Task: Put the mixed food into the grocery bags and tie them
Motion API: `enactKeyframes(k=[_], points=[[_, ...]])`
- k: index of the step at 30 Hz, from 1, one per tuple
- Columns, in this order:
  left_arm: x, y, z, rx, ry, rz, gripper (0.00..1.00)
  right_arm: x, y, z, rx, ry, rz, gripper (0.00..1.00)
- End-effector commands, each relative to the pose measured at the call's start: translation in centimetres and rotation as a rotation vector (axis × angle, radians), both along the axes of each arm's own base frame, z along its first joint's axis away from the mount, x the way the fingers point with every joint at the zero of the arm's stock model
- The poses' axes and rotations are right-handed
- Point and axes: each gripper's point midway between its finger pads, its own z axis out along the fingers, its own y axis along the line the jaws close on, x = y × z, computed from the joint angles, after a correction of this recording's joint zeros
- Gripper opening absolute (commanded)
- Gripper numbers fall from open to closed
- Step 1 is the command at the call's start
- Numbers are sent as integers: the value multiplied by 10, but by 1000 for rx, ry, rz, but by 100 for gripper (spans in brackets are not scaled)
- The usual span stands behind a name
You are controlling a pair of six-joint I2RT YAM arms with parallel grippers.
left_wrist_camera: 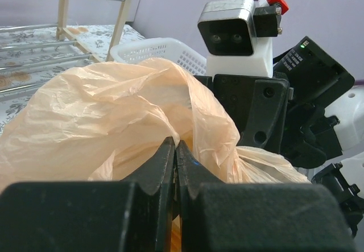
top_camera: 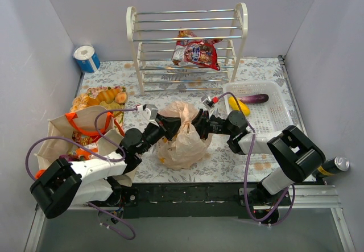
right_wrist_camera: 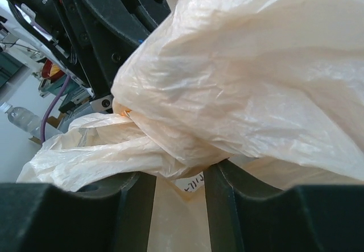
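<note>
The peach plastic grocery bag stands bulging at the table's middle, its top gathered into twisted film. My left gripper presses against its left top. In the left wrist view the jaws of the left gripper are shut, pinching a fold of the bag. My right gripper is at the bag's right top. Its fingers stand apart, with a twisted strand of bag film lying across the tips. The beige canvas tote with orange handles stands at the left. Red snack packets lie on the rack.
A white wire shelf rack stands at the back. The white lattice basket at the right holds a purple eggplant and a yellow fruit. Pastries lie behind the tote, and a blue-white roll stands in the far left corner.
</note>
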Motion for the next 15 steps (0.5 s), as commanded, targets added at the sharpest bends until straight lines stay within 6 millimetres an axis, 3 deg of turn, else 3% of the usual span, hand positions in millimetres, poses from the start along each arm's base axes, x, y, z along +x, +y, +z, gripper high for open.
enactKeyframes(k=[1,7,15], points=[[7,5,-2,-14,-7,89,0,-6,-3,60,214,-254,-18,47],[2,5,3,-58,-2,96,0,1,-3,60,205,-263,-72,51],[-11,-10,2,-69,28,24,0,5,-3,56,173,-267,-89,61]])
